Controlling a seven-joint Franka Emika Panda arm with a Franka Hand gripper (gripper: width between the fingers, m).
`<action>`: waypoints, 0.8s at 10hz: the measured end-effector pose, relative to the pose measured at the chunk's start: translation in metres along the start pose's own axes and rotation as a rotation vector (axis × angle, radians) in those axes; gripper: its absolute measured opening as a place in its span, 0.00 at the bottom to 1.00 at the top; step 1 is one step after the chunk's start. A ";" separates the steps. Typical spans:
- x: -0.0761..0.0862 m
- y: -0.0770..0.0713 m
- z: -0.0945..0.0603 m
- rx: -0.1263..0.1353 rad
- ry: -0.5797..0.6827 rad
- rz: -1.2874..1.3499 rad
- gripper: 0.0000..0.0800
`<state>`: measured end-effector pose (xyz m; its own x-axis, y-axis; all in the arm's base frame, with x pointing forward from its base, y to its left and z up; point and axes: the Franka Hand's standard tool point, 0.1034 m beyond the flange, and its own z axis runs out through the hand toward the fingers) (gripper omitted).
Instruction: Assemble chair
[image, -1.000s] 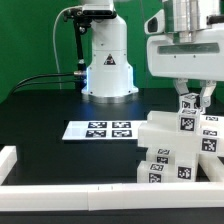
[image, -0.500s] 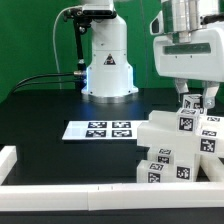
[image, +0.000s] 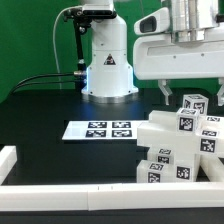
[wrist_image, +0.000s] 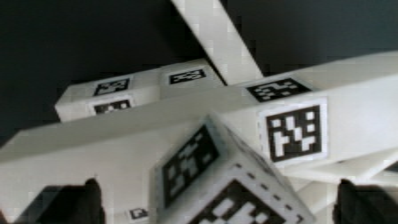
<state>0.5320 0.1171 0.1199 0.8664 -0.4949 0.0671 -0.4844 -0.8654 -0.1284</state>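
The chair parts (image: 172, 148) are a cluster of white blocky pieces with black-and-white tags at the exterior view's right, near the front rail. A small tagged piece (image: 194, 104) stands on top of the cluster. My gripper (image: 188, 95) hovers just above it, open and empty, with one dark finger on each side of the piece and clear of it. In the wrist view the tagged piece (wrist_image: 267, 140) fills the middle and the gripper (wrist_image: 214, 205) shows only its two dark fingertips (wrist_image: 63, 205) far apart at the edge.
The marker board (image: 100, 130) lies flat on the black table, to the exterior view's left of the parts. A long white border rail (image: 70, 190) runs along the front and another (image: 8, 158) along the left. The arm's base (image: 108, 60) stands behind.
The gripper was shut on the small tagged piece on top of the cluster. It has opened wide; the piece stays in place.
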 end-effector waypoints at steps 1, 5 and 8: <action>0.000 0.000 0.000 0.000 0.000 -0.031 0.81; 0.003 -0.001 0.000 -0.009 -0.006 -0.163 0.66; 0.004 -0.001 0.000 -0.008 -0.006 0.038 0.36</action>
<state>0.5355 0.1162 0.1208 0.8482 -0.5266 0.0568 -0.5175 -0.8468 -0.1231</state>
